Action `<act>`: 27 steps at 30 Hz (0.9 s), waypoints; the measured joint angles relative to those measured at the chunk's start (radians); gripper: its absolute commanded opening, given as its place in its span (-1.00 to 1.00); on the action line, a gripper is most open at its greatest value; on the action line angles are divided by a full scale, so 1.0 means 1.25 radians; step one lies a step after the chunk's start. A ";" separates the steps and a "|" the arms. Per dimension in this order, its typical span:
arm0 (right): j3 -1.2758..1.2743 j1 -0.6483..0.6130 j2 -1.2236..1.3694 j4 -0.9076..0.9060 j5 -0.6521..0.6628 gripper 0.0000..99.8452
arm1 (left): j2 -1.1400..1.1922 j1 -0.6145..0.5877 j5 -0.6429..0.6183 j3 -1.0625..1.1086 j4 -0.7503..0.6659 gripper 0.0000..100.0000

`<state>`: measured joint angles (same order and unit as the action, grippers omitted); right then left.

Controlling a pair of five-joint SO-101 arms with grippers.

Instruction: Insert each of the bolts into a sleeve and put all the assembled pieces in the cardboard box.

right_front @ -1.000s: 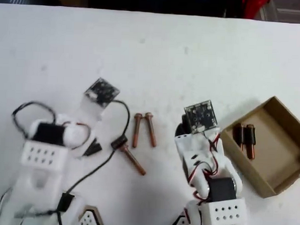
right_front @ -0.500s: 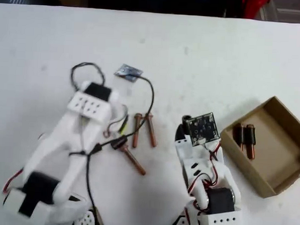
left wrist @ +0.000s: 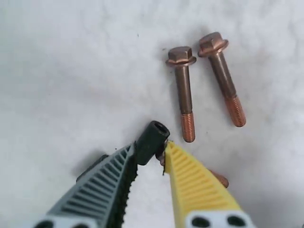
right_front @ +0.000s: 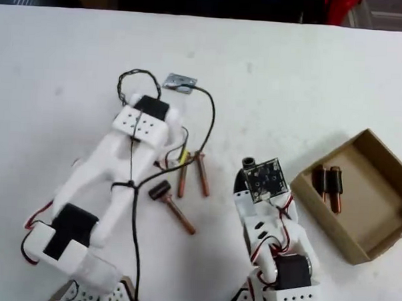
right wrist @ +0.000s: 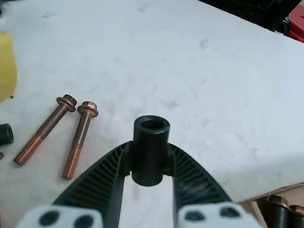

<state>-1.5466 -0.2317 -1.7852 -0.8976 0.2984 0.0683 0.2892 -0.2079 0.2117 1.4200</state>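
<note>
Two bare copper bolts [right_front: 183,176] [right_front: 203,174] lie side by side mid-table, also seen as bolts [left wrist: 183,90] [left wrist: 222,76]. A third bolt [right_front: 179,215] lies nearer, with a black sleeve [right_front: 160,191] lying crosswise against its head end. My left gripper [right_front: 176,161] hangs over these, open, and its grey and yellow fingertips frame that sleeve [left wrist: 153,140] in the left wrist view. My right gripper [right wrist: 148,156] is shut on a loose black sleeve [right wrist: 151,142], held upright with its bore showing, right of the bolts [right_front: 248,166].
The cardboard box [right_front: 378,225] stands at the right with two assembled pieces [right_front: 320,179] [right_front: 335,188] inside. A small circuit board [right_front: 179,83] on a black cable lies beyond the left arm. White tabletop stretches to the far side.
The left arm swung from the near left of the table up and right, so its gripper now hangs over the bolts. The right arm drew slightly nearer, keeping hold of its sleeve.
</note>
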 measured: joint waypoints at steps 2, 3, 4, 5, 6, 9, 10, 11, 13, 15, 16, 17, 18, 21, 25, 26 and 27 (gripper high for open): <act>0.000 0.000 0.000 0.000 0.000 -0.97 | 0.000 0.000 0.000 0.000 0.000 -0.74; 0.000 0.000 0.000 0.000 0.000 -0.97 | 0.000 0.000 0.000 0.000 0.000 -0.74; 0.000 0.000 0.000 0.000 0.000 -0.97 | 0.000 0.000 0.000 0.000 -0.006 -0.74; 0.000 0.000 0.000 0.000 0.000 -0.97 | 0.000 0.005 0.000 0.000 -0.012 -0.74; 0.000 0.000 0.000 0.000 0.000 -0.97 | 0.000 0.011 0.000 0.000 -0.022 -0.74; 0.000 0.000 0.000 0.000 0.000 -0.97 | 0.001 0.033 0.000 0.000 -0.045 -0.74; 0.000 0.000 0.000 0.000 0.000 -0.97 | 0.006 0.041 0.000 0.000 -0.053 -0.74; 0.000 0.000 0.000 0.000 0.000 -0.97 | 0.012 0.047 0.000 0.000 -0.060 -0.74; 0.000 0.000 0.000 0.000 0.000 -0.97 | 0.039 0.058 0.000 0.000 -0.070 -0.74; 0.000 0.000 0.000 0.000 0.000 -0.97 | 0.077 0.065 0.000 0.000 -0.081 -0.74; 0.000 0.000 0.000 0.000 0.000 -0.97 | 0.096 0.066 0.000 0.000 -0.086 -0.74; 0.000 0.000 0.000 0.000 0.000 -0.97 | 0.112 0.066 0.000 0.000 -0.091 -0.73; 0.000 0.000 0.000 0.000 0.000 -0.97 | 0.128 0.066 0.000 0.000 -0.096 -0.71; 0.000 0.000 0.000 0.000 0.000 -0.97 | 0.172 0.066 0.000 -0.023 -0.099 -0.59; 0.000 0.000 0.000 0.000 0.000 -0.97 | 0.216 0.066 0.000 -0.060 -0.099 -0.57; 0.000 0.000 0.000 0.000 0.000 -0.97 | 0.223 0.066 0.000 -0.070 -0.099 -0.57; 0.000 0.000 0.000 0.000 0.000 -0.97 | 0.231 0.066 0.000 -0.080 -0.099 -0.57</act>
<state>-1.5466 -0.2317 -1.7852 -0.8976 0.2984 0.3567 0.3721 -0.2079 0.1120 1.2958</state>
